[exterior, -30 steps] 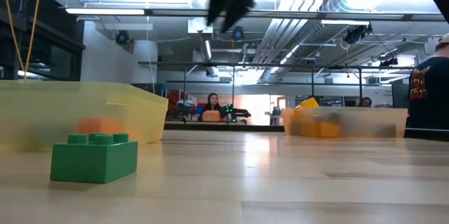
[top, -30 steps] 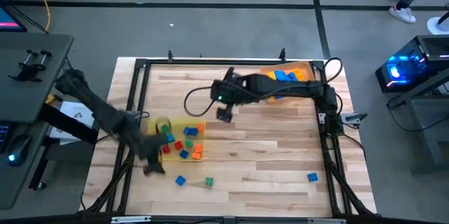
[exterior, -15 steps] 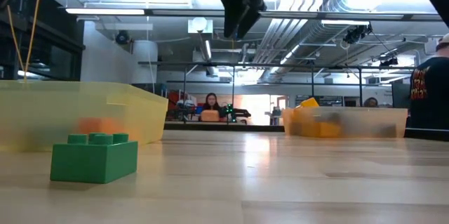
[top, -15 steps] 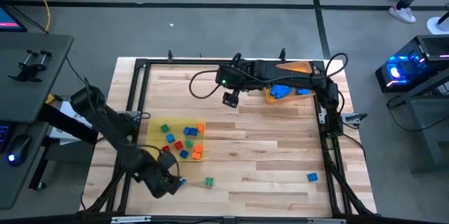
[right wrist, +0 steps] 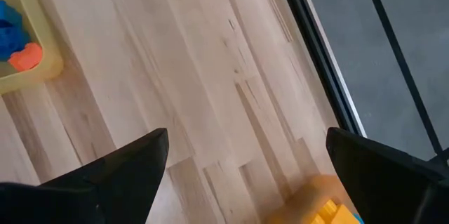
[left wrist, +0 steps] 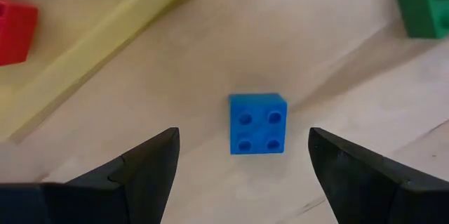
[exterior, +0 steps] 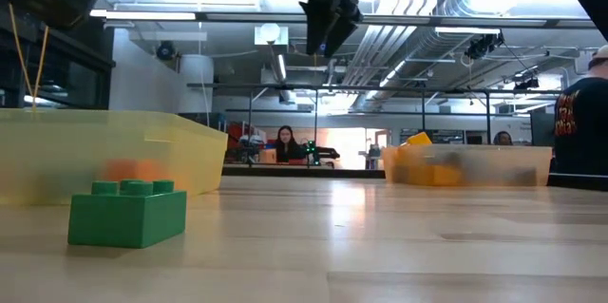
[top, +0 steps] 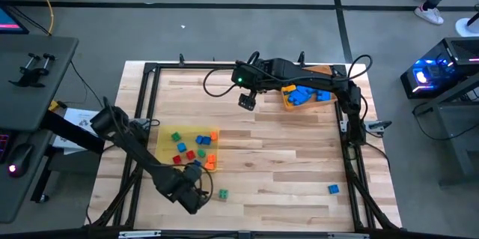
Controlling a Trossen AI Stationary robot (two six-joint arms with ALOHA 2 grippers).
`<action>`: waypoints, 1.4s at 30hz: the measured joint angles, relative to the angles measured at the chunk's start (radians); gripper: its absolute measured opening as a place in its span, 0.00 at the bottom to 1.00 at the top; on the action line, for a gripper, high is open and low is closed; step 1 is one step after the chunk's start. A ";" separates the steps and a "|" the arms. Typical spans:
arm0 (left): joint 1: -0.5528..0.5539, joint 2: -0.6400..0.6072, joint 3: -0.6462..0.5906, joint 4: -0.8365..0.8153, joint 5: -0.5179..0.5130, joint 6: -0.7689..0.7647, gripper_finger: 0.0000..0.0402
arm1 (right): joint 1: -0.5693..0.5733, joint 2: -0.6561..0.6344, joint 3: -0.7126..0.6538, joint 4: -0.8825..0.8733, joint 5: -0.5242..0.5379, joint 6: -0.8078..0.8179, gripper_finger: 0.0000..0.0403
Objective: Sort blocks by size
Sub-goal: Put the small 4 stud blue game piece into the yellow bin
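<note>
Pickup is the step in hand: the left gripper [left wrist: 242,155] hovers, jaws wide and empty, over a small blue block [left wrist: 257,123] lying on the worktop [top: 284,156] just beside the yellow tray [top: 163,135]. Next it probably descends and closes. The right gripper [top: 248,102] waits, open, near the orange tray [top: 317,70].

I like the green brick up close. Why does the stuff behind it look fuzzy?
In the low view the green block is sharp, while the yellow tray behind it has cloudy plastic that blurs the blocks inside. Ceiling lights glare white up top. In the left wrist view the blue block is crisp.
</note>
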 joint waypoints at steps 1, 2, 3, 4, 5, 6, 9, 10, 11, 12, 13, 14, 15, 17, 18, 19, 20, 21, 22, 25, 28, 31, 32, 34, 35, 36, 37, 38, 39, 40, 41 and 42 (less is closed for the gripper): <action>0.002 0.005 0.000 0.003 0.001 0.000 0.75 | 0.001 0.000 0.000 -0.001 0.000 -0.005 0.95; 0.005 0.012 0.000 0.006 0.003 0.000 0.75 | 0.002 0.000 0.000 -0.001 -0.003 -0.009 0.95; 0.009 0.018 0.000 0.014 0.002 0.001 0.75 | 0.003 0.000 0.000 -0.001 -0.004 -0.014 0.95; 0.013 0.025 0.000 0.028 0.002 0.003 0.75 | 0.003 0.000 0.000 -0.001 -0.004 -0.018 0.95; 0.014 0.032 0.000 0.046 0.003 0.010 0.75 | 0.003 0.000 0.000 -0.002 -0.004 -0.024 0.95; 0.016 0.040 0.000 0.065 0.004 0.017 0.75 | 0.003 0.000 0.000 -0.004 -0.005 -0.028 0.95; 0.021 0.071 0.000 0.108 0.024 0.018 0.75 | 0.003 0.000 0.000 -0.007 -0.007 -0.036 0.95; 0.022 0.082 0.000 0.117 0.027 0.018 0.75 | 0.003 0.000 0.000 -0.008 -0.007 -0.037 0.95; 0.024 0.093 0.000 0.122 0.030 0.017 0.75 | 0.003 0.000 0.000 -0.009 -0.007 -0.036 0.95; 0.025 0.104 0.000 0.123 0.036 0.012 0.75 | 0.003 0.000 0.000 -0.009 -0.007 -0.036 0.95; 0.026 0.115 0.000 0.122 0.044 0.010 0.75 | 0.003 0.000 0.000 -0.009 -0.007 -0.037 0.95; 0.027 0.125 0.001 0.119 0.052 0.011 0.75 | 0.003 0.000 0.000 -0.009 -0.007 -0.040 0.95; 0.027 0.131 0.003 0.119 0.059 0.010 0.75 | 0.003 0.000 0.000 -0.010 -0.007 -0.041 0.95; 0.027 0.143 0.005 0.115 0.065 0.011 0.74 | 0.003 0.000 0.000 -0.010 -0.007 -0.044 0.95; 0.026 0.146 0.005 0.113 0.066 0.011 0.73 | 0.003 0.000 0.000 -0.011 -0.008 -0.044 0.95; 0.026 0.148 0.005 0.107 0.066 0.011 0.72 | 0.003 0.000 0.000 -0.011 -0.008 -0.044 0.95; 0.026 0.148 0.005 0.102 0.067 0.011 0.69 | 0.003 0.000 0.000 -0.013 -0.011 -0.044 0.95; 0.026 0.148 0.004 0.096 0.067 0.011 0.65 | 0.003 0.000 0.000 -0.014 -0.011 -0.044 0.95; 0.026 0.145 0.004 0.091 0.067 0.011 0.60 | 0.003 0.000 0.000 -0.017 -0.011 -0.044 0.95; 0.027 0.128 0.000 0.083 0.058 0.029 0.37 | 0.003 0.000 0.000 -0.033 -0.011 -0.050 0.95; 0.028 0.098 -0.004 0.073 0.033 0.080 0.23 | 0.003 -0.001 0.000 -0.049 -0.012 -0.058 0.95; 0.034 0.032 -0.003 0.037 0.000 0.141 0.23 | 0.003 -0.011 0.000 -0.062 -0.012 -0.059 0.95; 0.041 0.000 -0.003 0.010 -0.008 0.162 0.23 | 0.003 -0.021 -0.001 -0.071 -0.014 -0.058 0.95; 0.052 -0.075 -0.003 -0.043 -0.046 0.201 0.23 | 0.003 -0.045 -0.001 -0.080 -0.017 -0.051 0.95; 0.059 -0.122 -0.003 -0.067 -0.081 0.226 0.23 | 0.003 -0.059 -0.001 -0.081 -0.019 -0.040 0.95; 0.067 -0.172 -0.003 -0.087 -0.123 0.245 0.23 | 0.003 -0.076 -0.001 -0.085 -0.019 -0.028 0.95; 0.079 -0.229 -0.002 -0.102 -0.172 0.265 0.23 | 0.003 -0.094 -0.001 -0.092 -0.020 -0.016 0.95; 0.089 -0.285 -0.001 -0.117 -0.229 0.289 0.23 | 0.003 -0.109 -0.001 -0.099 -0.019 0.000 0.95; 0.100 -0.335 0.000 -0.130 -0.285 0.317 0.23 | 0.003 -0.125 -0.001 -0.104 -0.019 0.019 0.95; 0.116 -0.381 0.000 -0.144 -0.332 0.350 0.23 | 0.004 -0.141 0.000 -0.113 -0.020 0.044 0.95; 0.134 -0.421 0.000 -0.164 -0.365 0.389 0.23 | 0.007 -0.155 0.000 -0.127 -0.019 0.072 0.95; 0.155 -0.455 0.000 -0.185 -0.383 0.431 0.23 | 0.011 -0.167 0.000 -0.141 -0.019 0.098 0.95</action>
